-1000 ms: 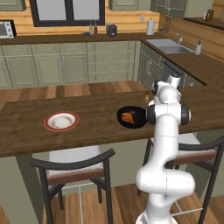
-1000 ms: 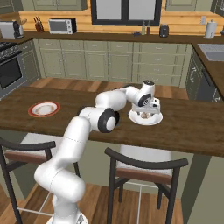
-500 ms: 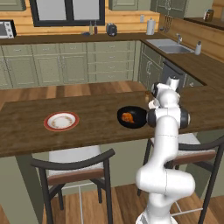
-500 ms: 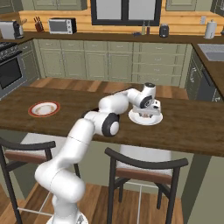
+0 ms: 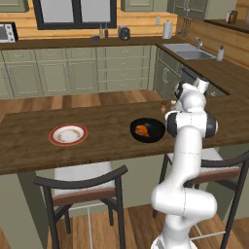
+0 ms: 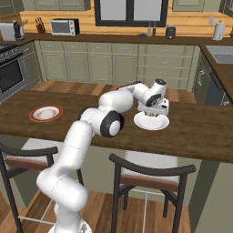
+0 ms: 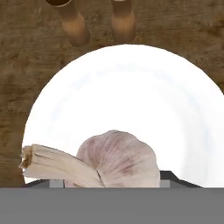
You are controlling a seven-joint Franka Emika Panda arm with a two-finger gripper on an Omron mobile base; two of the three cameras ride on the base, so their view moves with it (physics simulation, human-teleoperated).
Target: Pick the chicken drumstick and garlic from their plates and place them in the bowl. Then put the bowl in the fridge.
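Dark wooden table (image 5: pixel 107 141) of a kitchen island, green cabinets behind; inspection starts at the jaws.

**Jaws.** The gripper (image 7: pixel 111 180) is down over a plain white plate (image 7: pixel 131 87). It stands partly open, with its dark tips flanking the garlic (image 7: pixel 118 157). They appear to press on both sides of the bulb, so I judge the jaws closed on it. The bulb is over the middle part of its plate, with its dry stalk pointing to one side. I cannot tell whether it has left the plate. From the right base camera, the gripper (image 6: pixel 155 110) sits low over the same white plate (image 6: pixel 152 123).

**Step in hand.** This is judged to be the garlic pick.
- The bulb is rounded and papery and could squirt out of the grip, so the grip should stay across its widest part.
- The lift should go straight up until the bulb clears the plate rim.
- It should then be carried across to the bowl (image 5: pixel 158 127) and released low inside it.

**Task progress.** The chicken drumstick (image 5: pixel 141 130) already lies in the black bowl, so that half is done.

**Surroundings.**
- Two brown wooden shakers (image 7: pixel 72 24) stand just beyond the white plate. They are apart from it but near enough to be knocked by a wide swing.
- A red-rimmed plate (image 5: pixel 68 134) sits well apart, farther along the table.
- Two chairs (image 5: pixel 82 187) are tucked under the near edge, below the working height.
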